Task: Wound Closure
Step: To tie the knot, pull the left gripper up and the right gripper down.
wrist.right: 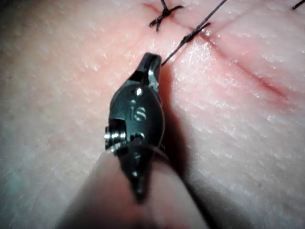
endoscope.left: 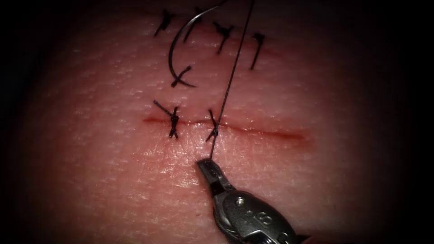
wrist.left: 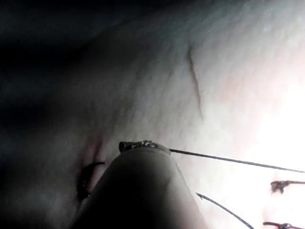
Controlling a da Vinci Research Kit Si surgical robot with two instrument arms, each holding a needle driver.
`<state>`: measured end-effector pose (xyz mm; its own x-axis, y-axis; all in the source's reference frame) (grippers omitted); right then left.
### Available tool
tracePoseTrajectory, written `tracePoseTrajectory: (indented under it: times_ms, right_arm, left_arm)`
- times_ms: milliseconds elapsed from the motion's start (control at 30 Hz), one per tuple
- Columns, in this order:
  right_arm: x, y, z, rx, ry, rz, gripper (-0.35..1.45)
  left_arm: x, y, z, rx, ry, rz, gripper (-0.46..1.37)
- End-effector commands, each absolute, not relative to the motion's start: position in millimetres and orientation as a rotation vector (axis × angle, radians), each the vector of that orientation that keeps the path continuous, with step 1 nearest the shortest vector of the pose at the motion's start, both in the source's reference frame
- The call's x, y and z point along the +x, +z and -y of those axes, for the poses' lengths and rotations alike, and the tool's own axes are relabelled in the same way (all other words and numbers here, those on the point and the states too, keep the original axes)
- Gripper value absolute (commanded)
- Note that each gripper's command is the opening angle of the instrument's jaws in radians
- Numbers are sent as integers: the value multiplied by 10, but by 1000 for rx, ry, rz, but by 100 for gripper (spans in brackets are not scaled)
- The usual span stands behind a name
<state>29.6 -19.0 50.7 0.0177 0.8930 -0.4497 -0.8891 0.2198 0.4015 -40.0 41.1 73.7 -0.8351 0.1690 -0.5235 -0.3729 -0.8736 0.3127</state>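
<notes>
- The right arm's steel needle-driver hand (endoscope.left: 204,164) enters from the lower right and sits just below the cut, its jaws together, clamped on the short end of the thin black suture thread (endoscope.left: 233,72).
- From that hand the thread rises a short way to a knot (endoscope.left: 214,132) on the horizontal red cut (endoscope.left: 271,132) in the pale pink pork tissue (endoscope.left: 316,180), then continues straight up and out at the top edge.
- In the right wrist view the same hand (wrist.right: 151,61) grips the thread (wrist.right: 183,44) just short of the knot.
- The curved steel needle (endoscope.left: 174,49) lies free on the tissue above the cut, up and left of the right hand, well apart from it; held by nothing.
- A finished black stitch (endoscope.left: 173,119) crosses the cut left of the knot.
- Left wrist view: the left hand's tip (wrist.left: 138,145) shows beside a taut thread (wrist.left: 228,160); I cannot tell its jaw state or hold.
</notes>
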Motion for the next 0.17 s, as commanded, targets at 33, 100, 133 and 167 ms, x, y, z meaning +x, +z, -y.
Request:
tracePoseTrajectory:
  times_ms: [33, 100, 133, 167]
  right_arm:
    - [296, 507, 190, 6, 1385, -704, -35]
    - [296, 506, 189, 4, 1387, -709, -35]
    - [296, 506, 189, 5, 1387, -709, -35]
    - [296, 505, 188, 4, 1387, -711, -35]
  left_arm:
    - [-399, 736, -410, -716, 2702, -585, -35]
    - [-399, 737, -409, -720, 2703, -583, -35]
    - [-399, 737, -409, -723, 2703, -582, -35]
    - [-399, 737, -409, -724, 2703, -581, -35]
